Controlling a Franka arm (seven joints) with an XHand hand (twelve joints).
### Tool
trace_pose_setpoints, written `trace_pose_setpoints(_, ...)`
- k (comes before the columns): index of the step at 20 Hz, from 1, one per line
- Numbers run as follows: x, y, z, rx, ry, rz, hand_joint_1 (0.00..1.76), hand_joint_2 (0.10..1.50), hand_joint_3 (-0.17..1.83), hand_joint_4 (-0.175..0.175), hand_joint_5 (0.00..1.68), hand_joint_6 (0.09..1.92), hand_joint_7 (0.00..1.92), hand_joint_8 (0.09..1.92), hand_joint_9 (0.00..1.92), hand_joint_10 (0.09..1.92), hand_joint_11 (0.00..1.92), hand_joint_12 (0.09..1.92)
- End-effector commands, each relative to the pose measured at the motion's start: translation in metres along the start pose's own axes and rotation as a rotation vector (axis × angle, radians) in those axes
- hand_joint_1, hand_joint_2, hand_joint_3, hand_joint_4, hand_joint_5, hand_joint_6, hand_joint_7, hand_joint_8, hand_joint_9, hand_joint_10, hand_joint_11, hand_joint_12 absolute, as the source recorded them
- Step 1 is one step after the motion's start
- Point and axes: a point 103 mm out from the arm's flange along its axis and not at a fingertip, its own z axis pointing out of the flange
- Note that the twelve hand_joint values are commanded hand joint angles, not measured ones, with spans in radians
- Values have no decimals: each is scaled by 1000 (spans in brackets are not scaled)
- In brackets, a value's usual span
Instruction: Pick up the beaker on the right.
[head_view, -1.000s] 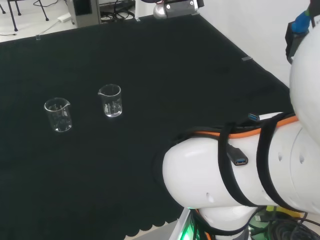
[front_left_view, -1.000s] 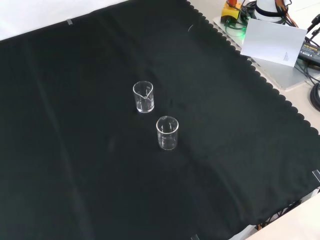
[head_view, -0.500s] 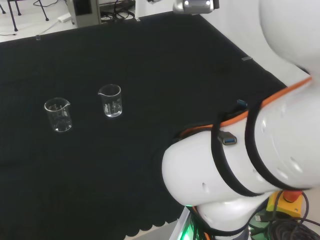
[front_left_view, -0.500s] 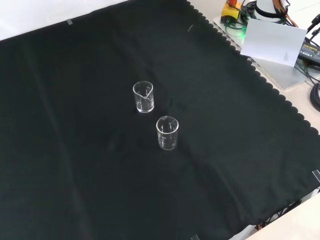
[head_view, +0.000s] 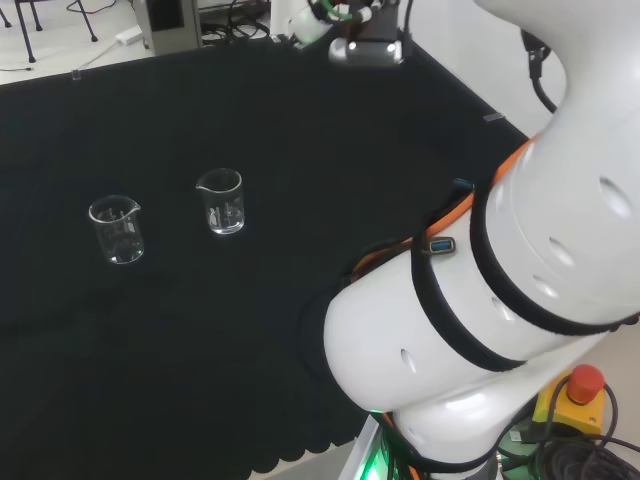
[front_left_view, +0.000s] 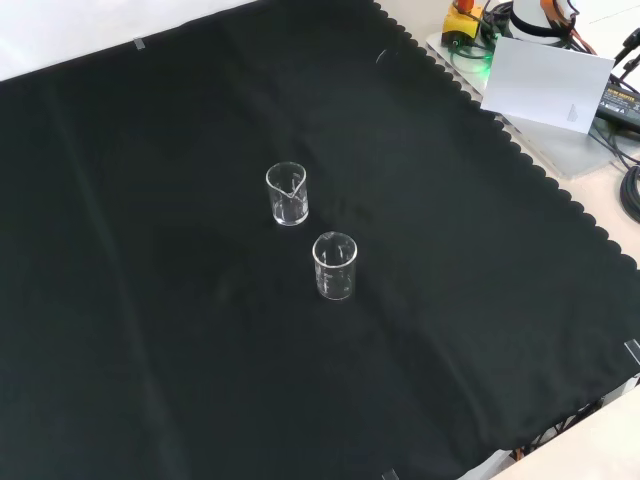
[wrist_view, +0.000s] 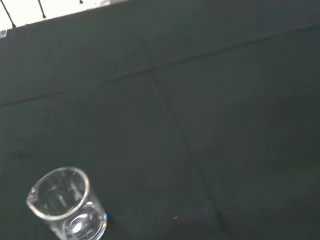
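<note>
Beakers stand upright on the black cloth (head_view: 300, 120), two of them, both clear glass, apart from each other. In the head view the left beaker (head_view: 116, 230) sits near the left edge, the right beaker (head_view: 221, 201) just to its right and slightly farther off. In the front view the right beaker (front_left_view: 287, 194) is the upper one, the left beaker (front_left_view: 335, 266) lower and to its right. The arm (head_view: 480, 300) rises at the head view's right. I cannot tell how the hand's fingers stand. One beaker (wrist_view: 65, 205) shows in the wrist view; I cannot tell which.
</note>
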Motion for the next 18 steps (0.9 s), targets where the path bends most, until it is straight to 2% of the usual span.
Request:
trace_pose_setpoints(1, 41, 22, 44, 35, 0, -58, 679, 765, 606, -54, 274, 87, 186, 654, 286, 725, 0, 1247)
trace_pose_setpoints(6, 35, 37, 71, 89, -17, -98, 722, 677, 649, -49, 267, 87, 181, 651, 290, 724, 0, 1284)
trace_pose_setpoints(12, 31, 49, 102, 150, -19, -123, 761, 623, 657, -46, 260, 87, 172, 646, 296, 723, 0, 1293)
trace_pose_setpoints(18, 30, 55, 127, 173, 52, -229, 801, 582, 683, -42, 216, 87, 162, 639, 310, 712, 0, 1305)
